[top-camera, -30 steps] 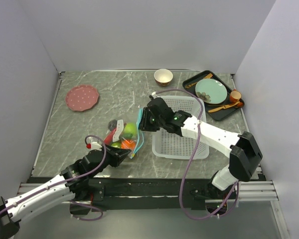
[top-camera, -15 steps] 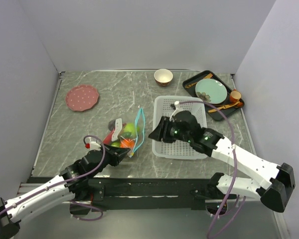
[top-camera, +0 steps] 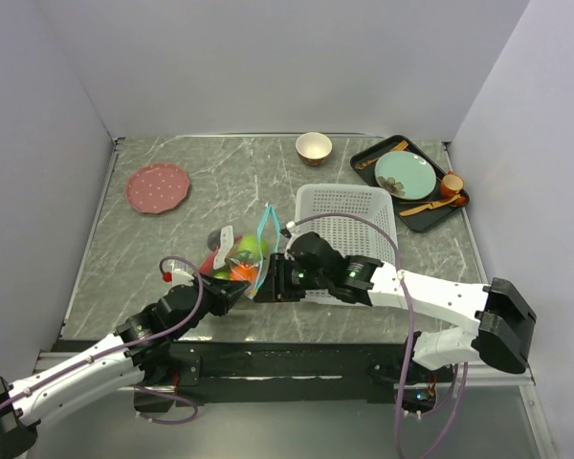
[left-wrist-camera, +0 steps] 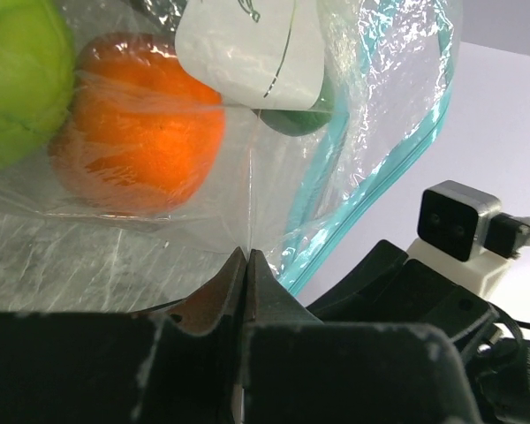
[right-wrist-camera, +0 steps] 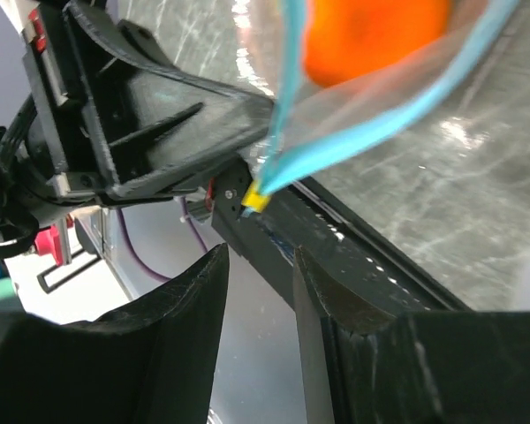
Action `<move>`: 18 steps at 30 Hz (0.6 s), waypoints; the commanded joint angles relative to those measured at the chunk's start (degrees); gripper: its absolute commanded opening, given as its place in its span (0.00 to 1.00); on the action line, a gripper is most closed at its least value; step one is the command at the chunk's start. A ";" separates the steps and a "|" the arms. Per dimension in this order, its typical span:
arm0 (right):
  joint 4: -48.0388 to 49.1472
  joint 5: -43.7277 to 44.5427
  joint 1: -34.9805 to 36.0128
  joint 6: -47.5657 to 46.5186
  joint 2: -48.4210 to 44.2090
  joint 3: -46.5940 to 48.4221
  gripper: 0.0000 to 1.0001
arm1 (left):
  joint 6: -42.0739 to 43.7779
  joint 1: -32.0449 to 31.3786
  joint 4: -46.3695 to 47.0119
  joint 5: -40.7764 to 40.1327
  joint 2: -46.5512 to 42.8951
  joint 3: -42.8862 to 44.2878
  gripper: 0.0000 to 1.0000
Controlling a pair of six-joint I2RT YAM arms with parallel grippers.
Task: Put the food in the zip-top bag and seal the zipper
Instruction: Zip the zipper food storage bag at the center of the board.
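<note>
left gripper point(top-camera: 237, 290) sits low by the table's point(top-camera: 124, 258) front edge. its jaws are pressed together w/ a fold of the zip-top bag's point(top-camera: 237, 256) clear film pinched between them, at the bag's near corner. right gripper point(top-camera: 268, 279) is just beside it on the right, pointing left at the bag's near end, jaws apart and holding nothing. in the right wrist view the zipper point(right-wrist-camera: 336, 146) comes down as two teal strips meeting at a small yellow tab point(right-wrist-camera: 256, 201). the tab sits just past the fingertips, roughly in line w/ the gap, not gripped.

the bag lies on the table left of centre w/ the food inside. the orange point(left-wrist-camera: 141, 132) is closest to the left pinch, w/ a green apple point(left-wrist-camera: 18, 79) touching it. a darker green piece point(left-wrist-camera: 296, 119) is half hidden behind a white label point(left-wrist-camera: 247, 49). from above, a red piece point(top-camera: 210, 263) shows at the bag's left side; can't tell if it's in or out. the zipper strips bow apart along the bag's right edge, so the mouth isn't sealed there.

farther back, a white basket point(top-camera: 349, 206) sits just right of the bag, its near side partly covered by the right arm. a pink plate point(top-camera: 158, 186) is far left, well apart. a bowl point(top-camera: 313, 147) stands near the back wall. a black tray point(top-camera: 423, 222) in the back-right corner carries a teal plate point(top-camera: 406, 175) and an orange cup point(top-camera: 451, 184).
</note>
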 commanded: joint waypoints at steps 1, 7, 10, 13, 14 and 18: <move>2.28 0.66 0.79 -0.86 1.57 4.80 0.43 | 0.55 -0.03 0.56 -1.20 0.15 2.42 0.05; 1.31 2.42 0.87 -1.66 3.24 6.56 0.42 | 0.46 -0.03 -0.06 -1.11 -0.38 2.42 0.05; 0.00 3.21 0.88 -1.83 4.38 7.52 0.39 | 0.64 -0.03 -0.41 -1.20 -0.64 2.60 0.05; -0.71 3.65 0.79 -1.57 4.82 7.79 0.37 | 0.64 -0.11 -1.11 -1.37 -1.00 2.77 0.05; -0.97 3.83 0.87 -1.48 4.99 7.97 0.37 | 0.64 -0.03 -1.12 -1.46 -1.08 2.77 0.05; -2.64 4.27 0.79 -1.66 6.05 8.67 0.36 | 0.55 -0.11 -1.47 -1.64 -1.43 2.68 0.06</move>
